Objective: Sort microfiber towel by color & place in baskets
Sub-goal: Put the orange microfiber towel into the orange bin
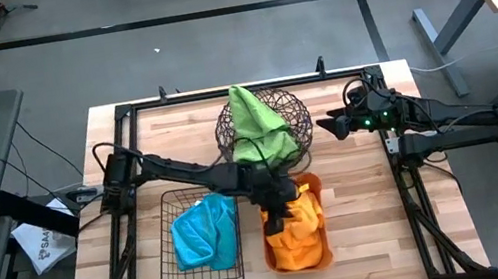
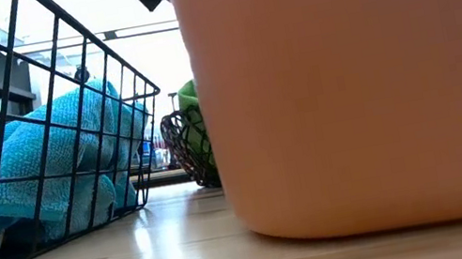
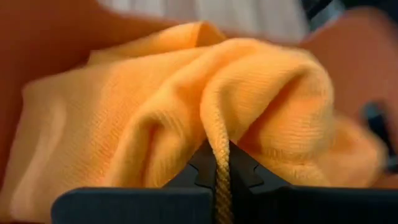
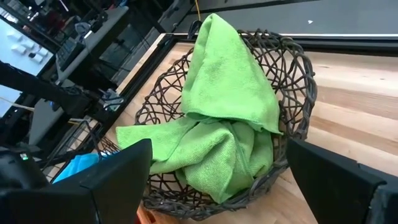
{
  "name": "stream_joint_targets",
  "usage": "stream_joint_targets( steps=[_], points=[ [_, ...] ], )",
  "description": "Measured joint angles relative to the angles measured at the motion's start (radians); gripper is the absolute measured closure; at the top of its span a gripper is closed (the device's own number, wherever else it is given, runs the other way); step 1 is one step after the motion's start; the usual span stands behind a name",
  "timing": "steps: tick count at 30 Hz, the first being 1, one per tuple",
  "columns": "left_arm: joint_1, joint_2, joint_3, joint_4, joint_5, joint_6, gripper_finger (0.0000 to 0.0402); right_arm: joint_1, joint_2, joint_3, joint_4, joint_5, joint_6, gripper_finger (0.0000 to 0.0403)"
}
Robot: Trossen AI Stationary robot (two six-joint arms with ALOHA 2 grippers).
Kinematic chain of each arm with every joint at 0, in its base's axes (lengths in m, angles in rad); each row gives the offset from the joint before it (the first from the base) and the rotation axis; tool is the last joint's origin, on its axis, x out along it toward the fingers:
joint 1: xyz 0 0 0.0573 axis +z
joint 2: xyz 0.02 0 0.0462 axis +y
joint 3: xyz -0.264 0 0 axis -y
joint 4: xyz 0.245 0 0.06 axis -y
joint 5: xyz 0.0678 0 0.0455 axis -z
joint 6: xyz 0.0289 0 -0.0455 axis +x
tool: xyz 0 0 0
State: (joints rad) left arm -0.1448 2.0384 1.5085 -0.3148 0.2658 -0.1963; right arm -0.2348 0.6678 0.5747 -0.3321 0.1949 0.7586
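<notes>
Orange towels (image 1: 296, 228) lie in the salmon-orange tub (image 1: 324, 252) at the table's near middle. My left gripper (image 1: 279, 211) is over the tub's far end, shut on an orange towel (image 3: 186, 106). Blue towels (image 1: 206, 233) fill the black wire basket (image 1: 167, 265). Green towels (image 1: 260, 127) lie heaped in the round woven bowl (image 1: 298, 116); one drapes over its far rim. My right gripper (image 1: 330, 127) is open and empty, right of the bowl, with the bowl (image 4: 292, 81) ahead of it. My left gripper pinches a hemmed edge (image 3: 219, 163) of the orange towel between its two fingers (image 3: 245, 171). The fingers come from above, over the tub's far end. The cloth bunches in folds beyond the fingers, slack, down in the tub.
The tub (image 2: 359, 97) fills most of the low view, with the wire basket (image 2: 44, 153) to its left and the bowl (image 2: 191, 146) behind. A black frame (image 1: 123, 115) runs round the table. Bare wood lies at the table's right side (image 1: 371, 200).
</notes>
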Motion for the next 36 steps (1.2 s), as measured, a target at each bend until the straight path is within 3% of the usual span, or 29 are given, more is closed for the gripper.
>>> stream_joint_targets(
  steps=[5,17,31,36],
  points=[
    [-0.016,0.027,-0.001,-0.096,-0.141,0.107,0.0401,0.0,0.0,0.0,0.0,0.02,0.0,0.0037],
    [-0.022,0.024,0.0,-0.085,-0.148,0.148,0.0389,0.0,0.0,0.0,-0.002,0.025,0.0,0.0037],
    [-0.052,-0.092,0.0,-0.169,-0.122,0.122,0.0212,0.0,0.0,0.0,-0.001,0.03,-0.001,0.0037],
    [-0.037,-0.137,0.0,-0.228,-0.121,0.096,0.0173,0.0,0.0,0.0,0.0,0.03,-0.026,0.0037]
  ],
)
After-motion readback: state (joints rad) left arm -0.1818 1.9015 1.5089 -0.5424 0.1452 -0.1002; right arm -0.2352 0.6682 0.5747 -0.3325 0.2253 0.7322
